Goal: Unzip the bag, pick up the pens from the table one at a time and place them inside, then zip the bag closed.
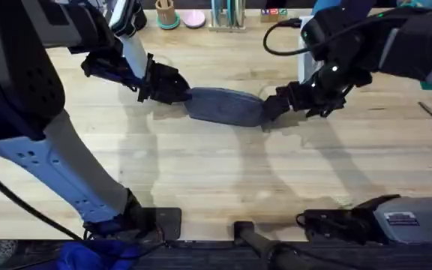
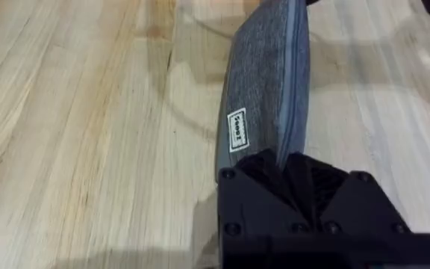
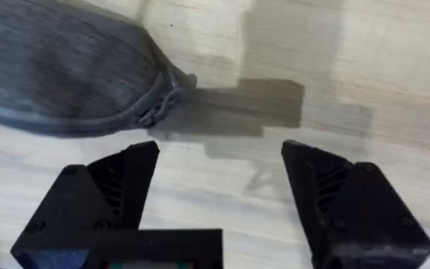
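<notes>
Left gripper (image 1: 177, 90) fingers are clamped on the bag's (image 1: 225, 105) left end; right gripper (image 3: 219, 179) fingers are spread wide, empty, at its right end.

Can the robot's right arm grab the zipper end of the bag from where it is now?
Probably yes. The right gripper is open, and the bag ends just ahead of its fingers, with bare table between them. The left gripper holds the other end.

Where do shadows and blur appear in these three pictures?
Overhead: soft arm shadows fall on the table toward the camera, and the left arm looms large and dark at the edge. Left wrist: the bag is sharp and so is the left pincer. Right wrist: a blocky shadow lies beside the bag's end.
</notes>
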Tool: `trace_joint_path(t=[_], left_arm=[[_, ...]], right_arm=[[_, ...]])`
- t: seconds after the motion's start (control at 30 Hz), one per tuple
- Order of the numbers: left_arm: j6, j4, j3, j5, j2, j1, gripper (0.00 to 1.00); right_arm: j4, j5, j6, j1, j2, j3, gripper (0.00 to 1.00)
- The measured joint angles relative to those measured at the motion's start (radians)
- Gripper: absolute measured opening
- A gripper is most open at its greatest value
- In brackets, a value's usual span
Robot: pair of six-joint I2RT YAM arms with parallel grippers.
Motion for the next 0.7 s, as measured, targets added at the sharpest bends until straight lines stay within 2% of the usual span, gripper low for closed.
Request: trace_joint_path(t=[0.37, 0.5, 0.53, 0.57, 0.7], left_arm=[[0.0, 0.0, 0.0, 0.0, 0.0, 0.0, 0.041], [0.0, 0.0, 0.0, 0.0, 0.0, 0.0, 0.043], [-0.001, 0.003, 0.0, 0.0, 0.0, 0.0, 0.089], [-0.007, 0.01, 0.0, -0.001, 0.0, 0.0, 0.213], [-0.076, 0.045, 0.0, -0.004, 0.0, 0.006, 0.849]], right_arm=[[-0.077, -0.001, -0.02, 0.0, -0.078, 0.1, 0.996], [-0.15, -0.001, -0.047, 0.0, -0.101, 0.166, 0.996], [-0.164, -0.001, -0.052, 0.001, -0.107, 0.18, 0.996], [-0.174, -0.001, -0.057, 0.002, -0.111, 0.192, 0.996], [-0.204, -0.001, -0.071, 0.007, -0.127, 0.247, 0.996]])
